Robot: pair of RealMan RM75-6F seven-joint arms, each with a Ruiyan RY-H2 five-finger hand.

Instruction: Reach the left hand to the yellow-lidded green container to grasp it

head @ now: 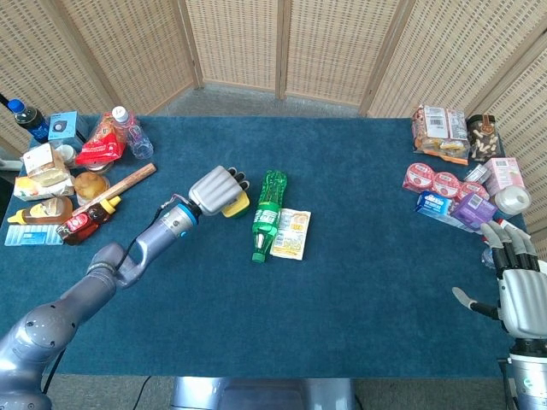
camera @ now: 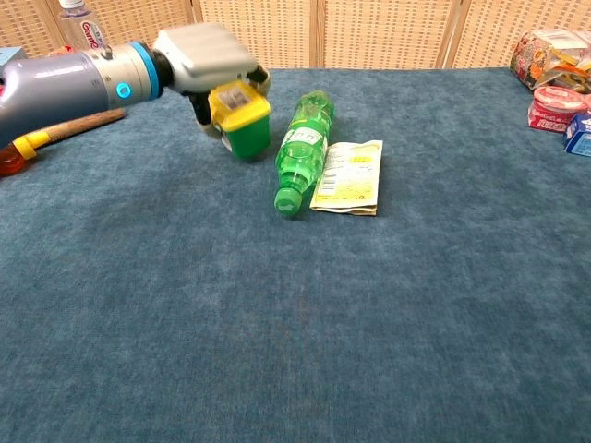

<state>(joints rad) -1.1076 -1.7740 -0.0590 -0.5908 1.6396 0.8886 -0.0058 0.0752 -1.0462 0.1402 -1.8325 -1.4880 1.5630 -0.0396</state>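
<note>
The yellow-lidded green container (camera: 246,131) stands left of centre on the blue table, mostly covered in the head view, where only its yellow edge (head: 236,206) shows. My left hand (head: 215,188) sits on top of it; in the chest view the left hand (camera: 205,53) has its fingers curled over the lid's far side and the thumb against the near left wall. The container looks slightly tilted. My right hand (head: 520,295) hangs open at the table's right front corner, holding nothing.
A green bottle (camera: 303,152) lies just right of the container, with a yellow packet (camera: 349,175) beside it. Sauce bottles, snacks and drinks (head: 77,162) crowd the left edge. Packaged foods (head: 453,184) are grouped at the right edge.
</note>
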